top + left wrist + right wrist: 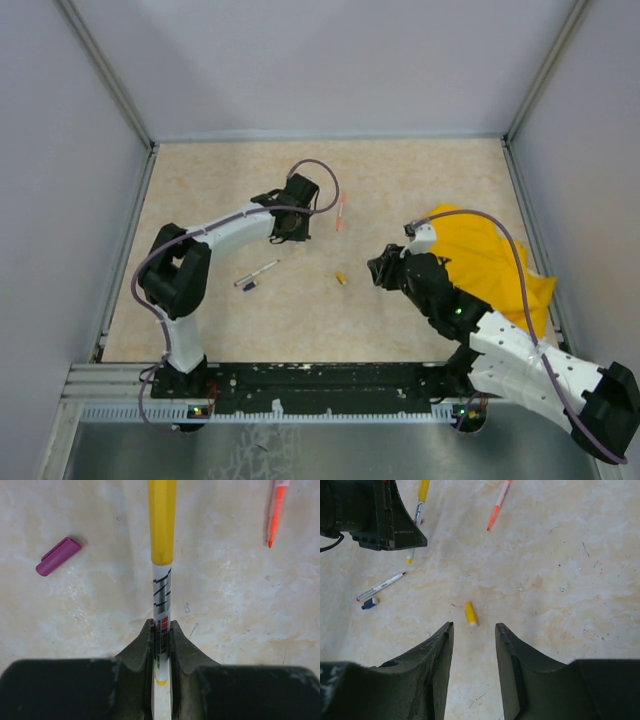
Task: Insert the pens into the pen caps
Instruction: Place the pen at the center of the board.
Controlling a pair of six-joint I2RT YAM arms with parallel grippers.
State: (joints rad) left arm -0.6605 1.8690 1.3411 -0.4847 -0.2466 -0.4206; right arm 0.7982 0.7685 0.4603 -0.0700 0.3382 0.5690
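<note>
Landmark: a stubby yellow plastic cap (471,614) is lying near the middle of the beige bench (420,180).
Right hand: your right hand (474,626) is hanging just right of that cap, with its fingers standing apart and holding nothing.
Left hand: your left hand (161,635) is sitting left of and beyond the cap, gripping a white-barrelled pen with a long yellow end (161,587).
Orange pen: a thin orange-pink pen (341,212) is lying beyond the cap, well apart from it.
White pen: a thin white pen with a dark tip (260,271) is lying left of the cap, with a small dark blue cap (248,287) just beside it.
Purple cap: a short purple plastic cap (57,556) is showing only to your left wrist camera; you cannot tell its place from the yellow cap.
Cloth: a crumpled yellow cloth (490,265) is lying right of the cap, past your right hand.
</note>
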